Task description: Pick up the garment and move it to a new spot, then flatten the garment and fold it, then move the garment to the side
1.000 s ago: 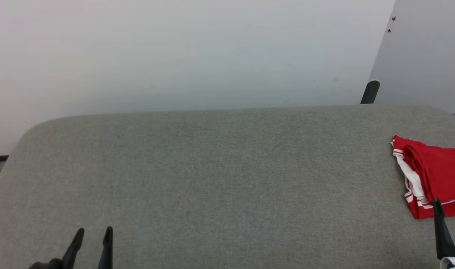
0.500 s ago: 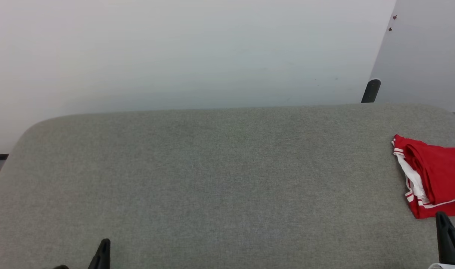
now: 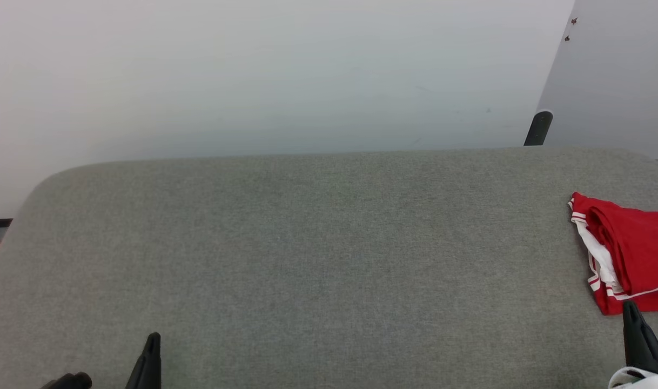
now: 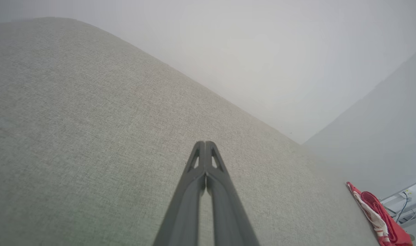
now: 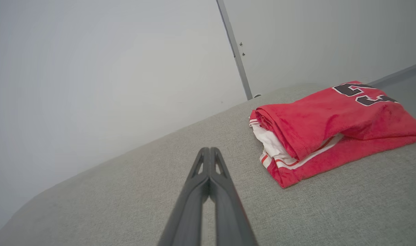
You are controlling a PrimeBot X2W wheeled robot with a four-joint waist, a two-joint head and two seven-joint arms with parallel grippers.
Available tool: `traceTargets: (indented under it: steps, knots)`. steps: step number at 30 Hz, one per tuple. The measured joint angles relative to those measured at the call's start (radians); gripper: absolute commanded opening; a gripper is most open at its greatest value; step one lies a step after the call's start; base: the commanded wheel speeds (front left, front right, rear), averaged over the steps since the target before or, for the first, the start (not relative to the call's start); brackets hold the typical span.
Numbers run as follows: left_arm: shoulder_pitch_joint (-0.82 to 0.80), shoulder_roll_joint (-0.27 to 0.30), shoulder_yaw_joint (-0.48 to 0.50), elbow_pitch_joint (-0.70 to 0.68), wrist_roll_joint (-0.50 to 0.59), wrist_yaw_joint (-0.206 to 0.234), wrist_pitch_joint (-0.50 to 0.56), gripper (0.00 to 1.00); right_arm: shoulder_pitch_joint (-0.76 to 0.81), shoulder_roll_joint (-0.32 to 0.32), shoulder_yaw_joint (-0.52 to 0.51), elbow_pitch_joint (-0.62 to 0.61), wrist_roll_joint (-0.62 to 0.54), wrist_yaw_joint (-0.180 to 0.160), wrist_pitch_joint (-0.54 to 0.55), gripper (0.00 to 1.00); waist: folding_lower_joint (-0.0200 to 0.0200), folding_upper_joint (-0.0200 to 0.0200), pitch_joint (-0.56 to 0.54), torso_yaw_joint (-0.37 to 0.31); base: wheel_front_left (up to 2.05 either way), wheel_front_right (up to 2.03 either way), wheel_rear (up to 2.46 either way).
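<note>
So this looks like the tail end of the job to me. The jersey [image 5: 331, 126] sits folded in a tidy stack just ahead and to the right of the right gripper [image 5: 210, 150], close but not touching, out near the edge of the cushion [image 3: 329, 243]. From the left gripper [image 4: 205, 145] it's way off to the far right. Both grippers have their fingers pressed together with nothing between them, hovering low over bare fabric.

My read: fold done, shove-to-the-side done. The next move probably just calls for pulling the arms back without snagging the stack. If the fold needs a touch-up, the right one would have to open up first and come in from the near corner.

Hard to tell stuff: the head view cuts the jersey off at its right edge, the number is only partly readable, and I can't tell how many layers are folded in there.
</note>
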State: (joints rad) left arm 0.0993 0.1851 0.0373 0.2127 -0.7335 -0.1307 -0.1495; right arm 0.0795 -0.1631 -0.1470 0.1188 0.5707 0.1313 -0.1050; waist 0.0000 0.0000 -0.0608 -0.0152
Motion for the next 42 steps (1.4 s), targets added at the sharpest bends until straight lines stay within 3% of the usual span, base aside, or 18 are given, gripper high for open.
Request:
traceTargets:
  steps: [42]
  knots:
    - [-0.103,-0.071,0.04,0.018,-0.456,0.0,0.14,0.0,-0.092,0.057,0.019,0.066,0.542,0.0,0.114,0.0,0.0,0.0,0.026,0.006,0.0,0.0,0.0]
